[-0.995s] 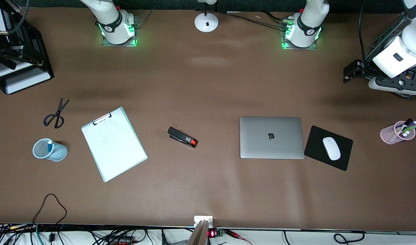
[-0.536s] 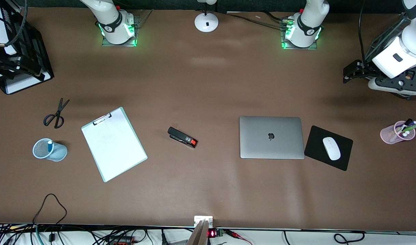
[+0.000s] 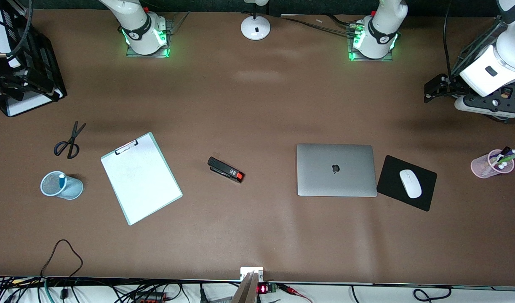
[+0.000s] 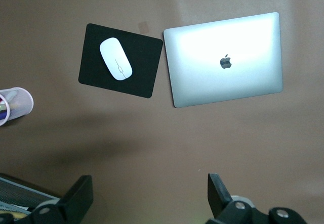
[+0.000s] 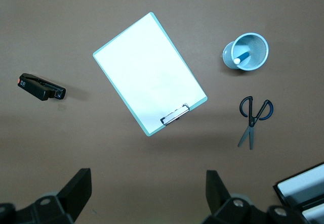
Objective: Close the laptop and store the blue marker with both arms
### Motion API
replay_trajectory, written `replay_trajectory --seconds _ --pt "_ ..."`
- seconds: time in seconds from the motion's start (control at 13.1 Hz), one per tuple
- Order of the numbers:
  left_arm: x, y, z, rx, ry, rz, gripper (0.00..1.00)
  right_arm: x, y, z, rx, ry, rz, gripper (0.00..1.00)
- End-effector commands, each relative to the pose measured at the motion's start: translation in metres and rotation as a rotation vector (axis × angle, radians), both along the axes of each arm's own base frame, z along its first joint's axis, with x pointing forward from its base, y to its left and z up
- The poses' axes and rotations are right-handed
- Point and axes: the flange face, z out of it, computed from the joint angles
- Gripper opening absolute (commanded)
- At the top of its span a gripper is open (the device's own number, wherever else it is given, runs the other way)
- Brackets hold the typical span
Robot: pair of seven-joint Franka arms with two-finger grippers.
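- Toward the left arm's end of the table, the laptop (image 3: 336, 170) lies shut, beside the mouse pad (image 3: 406, 182).
- The blue marker (image 3: 62, 180) stands in the blue mesh cup (image 3: 59, 185); nothing has moved.
- Left gripper (image 4: 147, 204) and right gripper (image 5: 148, 197) both hang high with fingers spread, empty; the task looks finished.

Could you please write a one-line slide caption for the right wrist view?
Open right gripper high over the clipboard, with stapler, scissors and blue marker in its mesh cup.

One laptop (image 3: 336, 170), two cups (image 3: 61, 185), perhaps four pens (image 3: 505, 158).
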Motion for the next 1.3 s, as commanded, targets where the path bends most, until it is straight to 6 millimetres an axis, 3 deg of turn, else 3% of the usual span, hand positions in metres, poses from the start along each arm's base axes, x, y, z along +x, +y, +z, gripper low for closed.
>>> replay_trajectory --seconds 0.0,1.22 --pt "0.0047 0.0042 0.0059 0.022 -0.002 -0.019 1.00 -0.0046 -0.0017 0.0043 0.006 -0.011 0.009 1.00" --pt "0.0131 0.0016 -0.0010 0.017 -0.021 -0.024 1.00 -0.0042 -0.0028 -0.0022 -0.029 -0.012 0.047 1.00"
